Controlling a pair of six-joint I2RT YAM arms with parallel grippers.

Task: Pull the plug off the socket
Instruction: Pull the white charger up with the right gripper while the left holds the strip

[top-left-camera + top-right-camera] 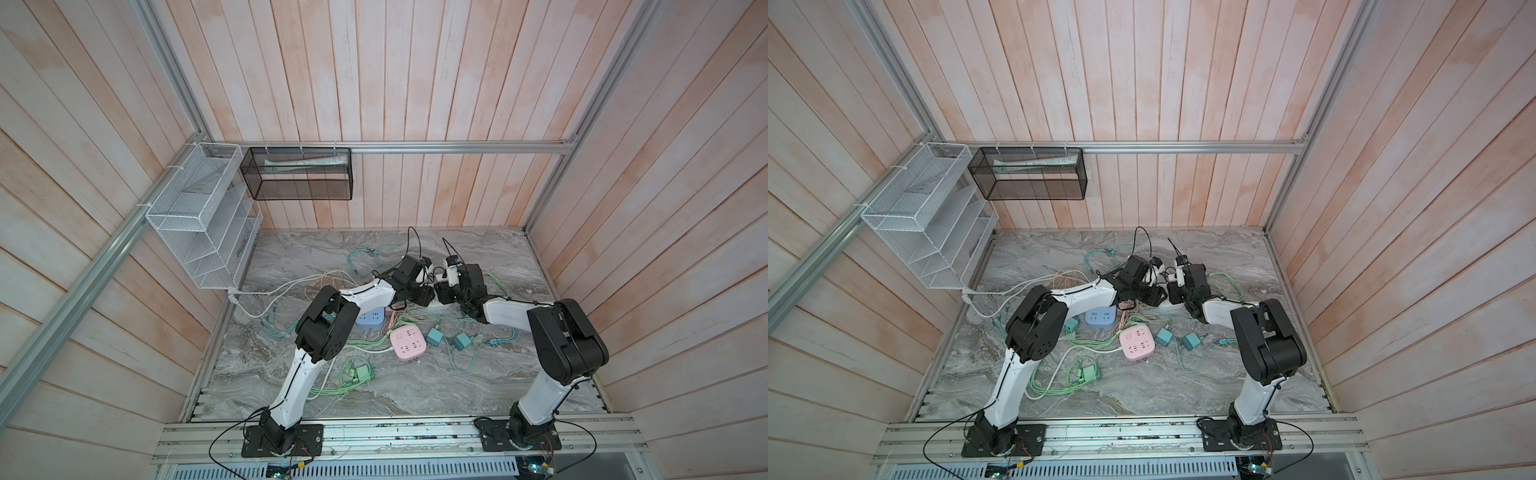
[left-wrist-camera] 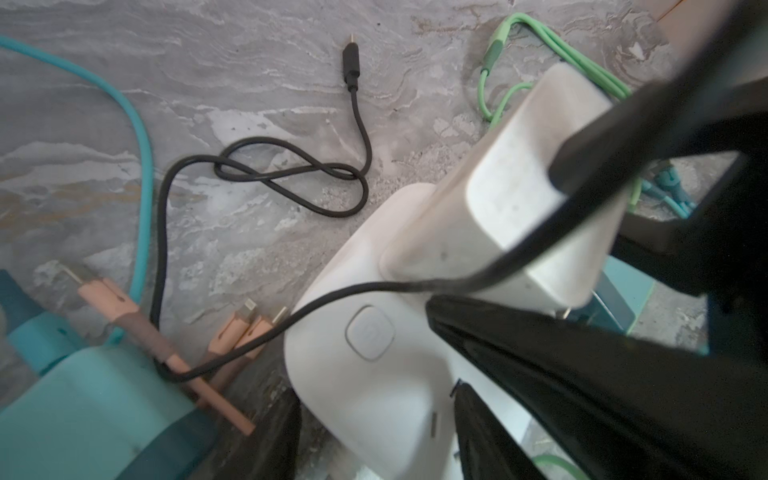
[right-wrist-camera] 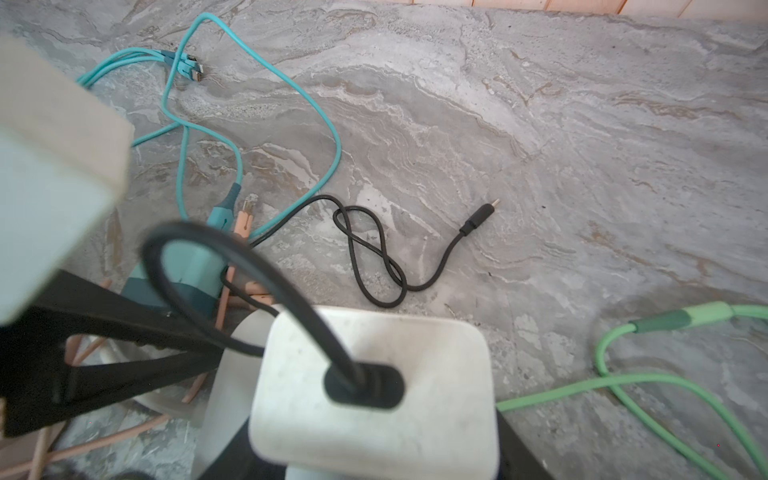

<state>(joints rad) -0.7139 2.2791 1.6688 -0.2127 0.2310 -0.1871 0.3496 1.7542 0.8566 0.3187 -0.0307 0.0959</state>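
In a top view, left gripper (image 1: 423, 294) and right gripper (image 1: 446, 291) meet nose to nose. Left wrist: jaws clamp the socket (image 2: 374, 374), plug (image 2: 519, 199) seated in it (nothing freed yet). Right wrist: jaws straddle the plug, grip uncertain.

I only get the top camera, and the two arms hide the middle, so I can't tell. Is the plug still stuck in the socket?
Observer: It looks seated. The left wrist camera shows the white charger plug standing on the white power strip, with no gap showing.
Operator: Is a claw holding it?
Observer: The right claw straddles the plug, a finger on each side. I can't tell whether it squeezes yet.
Operator: And the other claw?
Observer: The left claw grips the white power strip, near its button.
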